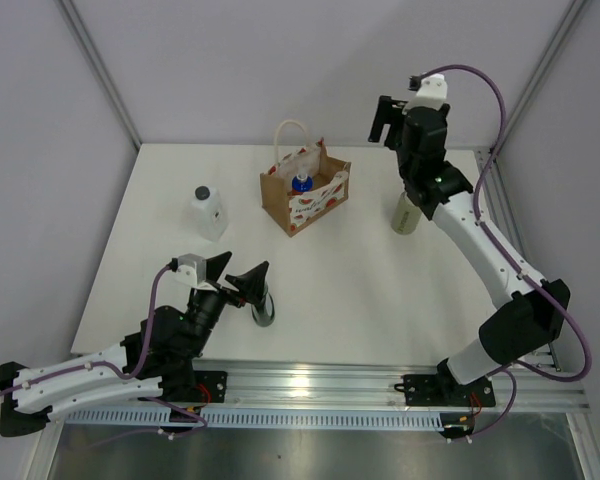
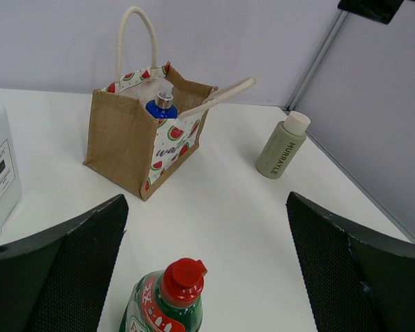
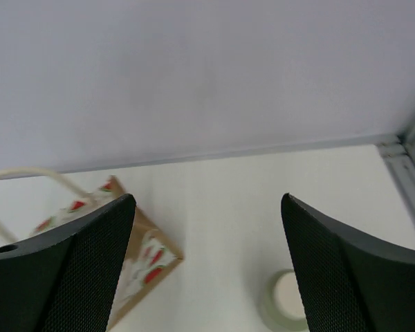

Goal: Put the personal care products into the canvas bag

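The canvas bag (image 1: 305, 195) stands at the back middle of the table, with the orange bottle's blue cap (image 1: 301, 183) showing inside it. The translucent white bottle (image 1: 208, 212) stands to its left. The beige-olive bottle (image 1: 406, 213) stands to its right. The dark green bottle with a red cap (image 1: 263, 305) stands near the front. My left gripper (image 1: 238, 272) is open, and the green bottle (image 2: 167, 297) sits low between its fingers. My right gripper (image 1: 383, 120) is open and empty, raised above the beige-olive bottle (image 3: 287, 302). The bag (image 2: 135, 142) also shows in the left wrist view.
The bag's white rope handles (image 2: 135, 28) stick up above its rim. Grey walls close the table at the back and sides, with a corner post (image 2: 318, 59) at the back right. A metal rail (image 1: 310, 385) runs along the near edge.
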Tool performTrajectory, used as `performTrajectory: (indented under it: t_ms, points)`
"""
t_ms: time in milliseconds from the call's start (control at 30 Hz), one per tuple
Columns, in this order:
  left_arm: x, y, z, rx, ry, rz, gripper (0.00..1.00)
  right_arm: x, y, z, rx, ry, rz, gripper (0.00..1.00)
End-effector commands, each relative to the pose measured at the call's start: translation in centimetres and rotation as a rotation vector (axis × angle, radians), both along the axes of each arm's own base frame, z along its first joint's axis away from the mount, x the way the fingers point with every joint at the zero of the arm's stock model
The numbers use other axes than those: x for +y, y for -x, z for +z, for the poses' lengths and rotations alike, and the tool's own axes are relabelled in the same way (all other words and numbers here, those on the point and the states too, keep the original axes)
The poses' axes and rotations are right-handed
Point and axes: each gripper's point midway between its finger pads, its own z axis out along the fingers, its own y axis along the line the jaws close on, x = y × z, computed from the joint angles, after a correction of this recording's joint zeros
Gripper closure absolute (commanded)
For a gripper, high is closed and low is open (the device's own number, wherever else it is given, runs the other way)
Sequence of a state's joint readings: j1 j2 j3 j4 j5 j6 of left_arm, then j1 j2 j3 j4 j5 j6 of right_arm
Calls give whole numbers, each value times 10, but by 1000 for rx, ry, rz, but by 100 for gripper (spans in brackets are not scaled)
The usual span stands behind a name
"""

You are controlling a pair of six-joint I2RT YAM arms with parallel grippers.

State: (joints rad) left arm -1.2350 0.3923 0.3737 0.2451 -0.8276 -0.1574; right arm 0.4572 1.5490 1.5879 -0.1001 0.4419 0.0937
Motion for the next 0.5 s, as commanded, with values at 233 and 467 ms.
performTrajectory:
  t_ms: [233, 467]
  points:
    - [-3, 0, 7, -4, 30, -2, 1, -76, -4, -120, 271, 3, -176, 8]
    - [-5, 0, 4, -3, 23, -8, 1, -80, 4, -171, 345, 55, -170, 5]
